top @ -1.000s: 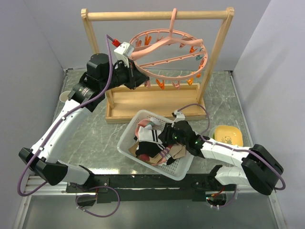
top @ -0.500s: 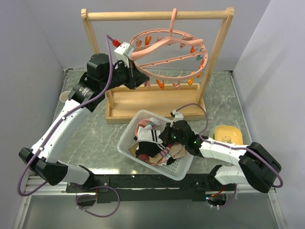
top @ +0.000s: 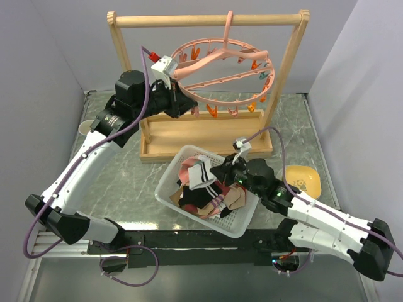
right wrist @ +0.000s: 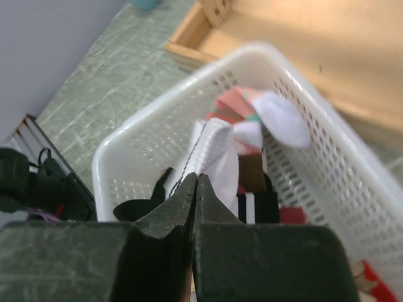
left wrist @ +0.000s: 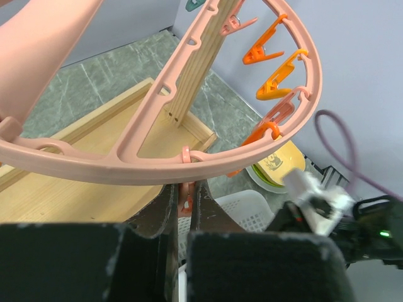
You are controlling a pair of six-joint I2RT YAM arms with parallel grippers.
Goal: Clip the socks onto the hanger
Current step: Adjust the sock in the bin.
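White fabric is the weak point. The right hand (right wrist: 195, 179) has its fingers pressed together on a thin fold of the white black-striped sock (right wrist: 217, 148), which is partly raised over the sock pile (top: 211, 201) in the white mesh plastic basket (top: 165, 184), near the near edge of the table (top: 126, 182).

Risks:
- A grip this shallow could let the sock slip out on the way up.
- If the sock's tail is tangled below, it may drag other socks or the basket along.

The right arm reaches low from the near right corner, forearm almost flat, wrist angled into the basket.

The left hand (left wrist: 184, 189) is closed on a small pink clip (left wrist: 185, 204) under the rim of the salmon-pink plastic ring hanger (top: 221, 69), which hangs from the wooden rack (top: 208, 21) at the far edge. If the clip pops free, the ring will probably swing, and a hard pull could unseat the hook.

The left arm is stretched up and forward from the near left corner, elbow high.
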